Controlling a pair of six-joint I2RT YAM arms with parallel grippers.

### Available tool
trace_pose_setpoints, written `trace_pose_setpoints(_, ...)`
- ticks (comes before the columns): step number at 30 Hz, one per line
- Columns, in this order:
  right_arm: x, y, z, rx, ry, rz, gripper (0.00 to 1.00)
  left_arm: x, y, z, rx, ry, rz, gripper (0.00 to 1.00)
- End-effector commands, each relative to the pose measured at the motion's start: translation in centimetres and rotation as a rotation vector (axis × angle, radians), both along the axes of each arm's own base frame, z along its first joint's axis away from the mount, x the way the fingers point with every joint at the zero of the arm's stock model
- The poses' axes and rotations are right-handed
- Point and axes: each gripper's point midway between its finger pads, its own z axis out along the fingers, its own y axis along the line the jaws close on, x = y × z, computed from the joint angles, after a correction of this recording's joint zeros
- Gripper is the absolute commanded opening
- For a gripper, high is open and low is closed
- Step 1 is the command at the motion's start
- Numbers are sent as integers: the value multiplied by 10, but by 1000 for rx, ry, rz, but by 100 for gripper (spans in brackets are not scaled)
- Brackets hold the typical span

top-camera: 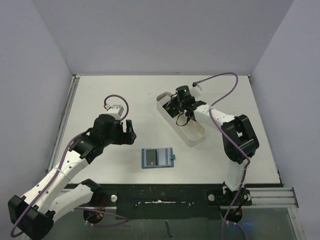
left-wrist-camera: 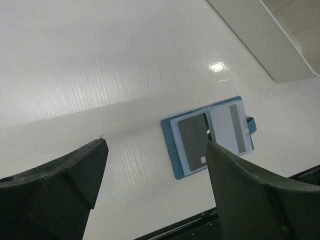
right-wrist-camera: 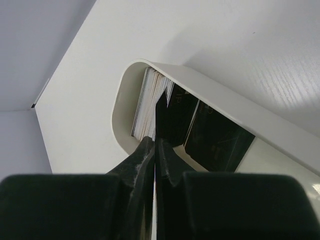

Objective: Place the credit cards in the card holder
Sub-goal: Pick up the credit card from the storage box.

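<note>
Right gripper (right-wrist-camera: pixel 154 141) is pinched shut on a black card (right-wrist-camera: pixel 165 120) edge inside the tray (right-wrist-camera: pixel 120 100). The thin hold may slip or drag the white cards (right-wrist-camera: pixel 145 102) just ahead. Left gripper (left-wrist-camera: pixel 156 145) spread, idle.

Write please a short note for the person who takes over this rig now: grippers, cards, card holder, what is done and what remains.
Left gripper: open, empty, hovering left of the card holder.
Right gripper: down in the white tray, shut, apparently on a black card standing on edge.
The card holder lies open; one dark card and one light card sit in it.
Done: those two cards.
Left: the stack of cards in the tray, white and black ones, including the pinched one.
</note>
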Motion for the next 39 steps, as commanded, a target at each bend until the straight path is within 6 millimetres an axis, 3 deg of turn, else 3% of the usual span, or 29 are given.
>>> trace_pose_setpoints(1, 1, -4, 44, -11, -138, 10, 0, 6, -4, 15, -34, -57, -13, 79)
trace_pose_setpoints(13, -28, -26, 75, -180, -195, 114, 0, 5, -11, 11, -64, -26, -24, 79)
trace_pose_setpoints(20, -66, -39, 90, -236, -222, 181, 0, -7, -41, 3, -250, 61, -64, 76)
trace_pose_setpoints(24, -93, -38, 98, -225, -234, 246, 0, -17, -68, 3, -442, 127, -115, 73)
trace_pose_setpoints(28, -132, -23, 104, -208, -250, 324, 0, -27, -85, 6, -601, 175, -146, 71)
trace_pose_setpoints(36, -210, 6, 101, -89, -261, 489, 0, -28, -85, 15, -718, 186, -101, 69)
trace_pose_setpoints(39, -232, 15, 108, -16, -291, 546, 0, -32, -92, 28, -831, 181, -140, 68)
